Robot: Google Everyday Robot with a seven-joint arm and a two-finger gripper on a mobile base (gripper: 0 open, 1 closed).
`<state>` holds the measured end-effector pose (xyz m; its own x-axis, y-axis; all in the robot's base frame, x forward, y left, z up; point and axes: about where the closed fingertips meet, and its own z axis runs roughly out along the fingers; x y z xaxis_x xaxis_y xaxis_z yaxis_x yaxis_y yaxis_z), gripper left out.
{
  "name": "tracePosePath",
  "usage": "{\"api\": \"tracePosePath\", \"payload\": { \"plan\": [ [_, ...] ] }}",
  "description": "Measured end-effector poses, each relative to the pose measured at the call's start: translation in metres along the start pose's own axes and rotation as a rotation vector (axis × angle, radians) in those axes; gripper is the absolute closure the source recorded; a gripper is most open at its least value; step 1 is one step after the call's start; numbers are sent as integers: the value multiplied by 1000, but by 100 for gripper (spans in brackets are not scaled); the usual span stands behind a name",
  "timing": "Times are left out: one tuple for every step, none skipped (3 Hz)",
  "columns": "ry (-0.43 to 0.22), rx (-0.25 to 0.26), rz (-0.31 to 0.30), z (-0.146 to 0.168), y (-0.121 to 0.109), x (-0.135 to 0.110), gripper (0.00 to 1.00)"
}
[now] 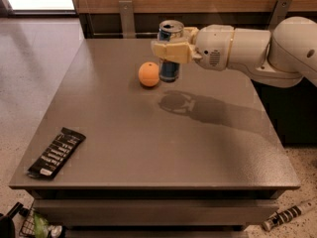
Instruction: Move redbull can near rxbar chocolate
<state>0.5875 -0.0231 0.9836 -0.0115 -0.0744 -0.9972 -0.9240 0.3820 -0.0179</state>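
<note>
The redbull can (pixel 170 69), blue and silver with a silver top, hangs upright in the air above the far middle of the grey table (pixel 163 148). My gripper (pixel 168 51) comes in from the right and is shut on the can around its upper half. The can's shadow lies on the table below it. The rxbar chocolate (pixel 56 151), a flat black bar with white lettering, lies at the table's near left corner, far from the can.
An orange (pixel 149 74) sits on the table just left of the can. My white arm (pixel 247 48) spans the far right side. A wooden wall with metal brackets runs behind. Small items lie on the floor below the front edge.
</note>
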Motion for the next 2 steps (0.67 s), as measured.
{"api": "tracePosePath", "payload": {
  "plan": [
    [7,-9,4,6,14,-1,100],
    [16,-13,-1,18,39,-2,100]
  ]
}}
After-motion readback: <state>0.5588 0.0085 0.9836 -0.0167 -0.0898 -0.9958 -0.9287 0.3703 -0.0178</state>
